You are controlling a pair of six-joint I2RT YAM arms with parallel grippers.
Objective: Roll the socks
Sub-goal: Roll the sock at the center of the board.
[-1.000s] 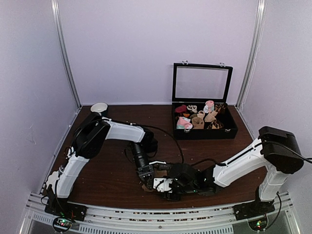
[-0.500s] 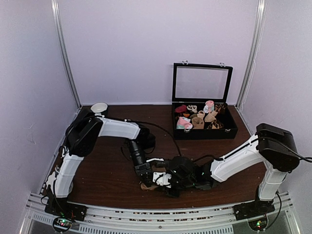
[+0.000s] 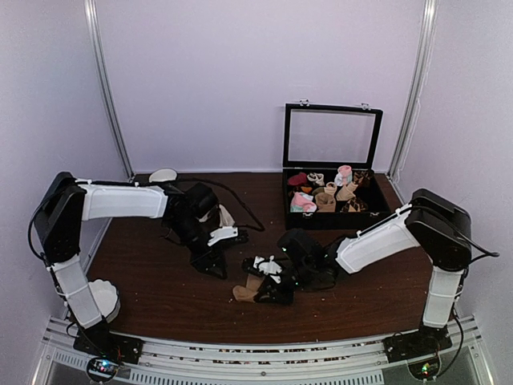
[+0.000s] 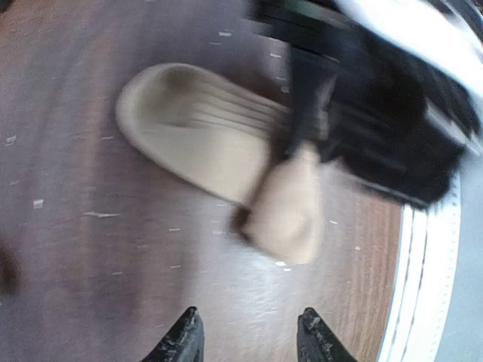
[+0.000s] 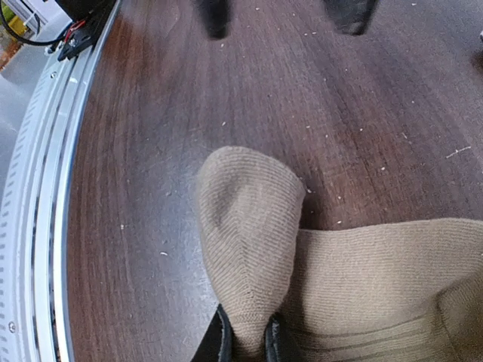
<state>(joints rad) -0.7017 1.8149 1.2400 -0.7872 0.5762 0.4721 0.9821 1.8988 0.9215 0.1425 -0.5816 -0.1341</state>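
The socks [image 3: 245, 292] are seen on the table [image 3: 160, 297] near its front edge, approx. mid-width, w/ the long axis running roughly front to back in the top view. A raised fold at the front end is pinched by the right gripper [image 5: 247, 339]: jaws nearly shut, fabric clamped between them, per the right wrist view. The left gripper [image 4: 249, 341] is held apart from the socks, to their left and further back on the table. Its jaws are part-open and nothing is held. In the left wrist view the socks are found straight ahead of the jaws, the rounded end up-left, the pinched fold nearer and a bit right of centre. Judged from this, the free rounded end is farther from the left arm, and the fold is already covered by the right. Cuffs can't be told apart here because of blur.
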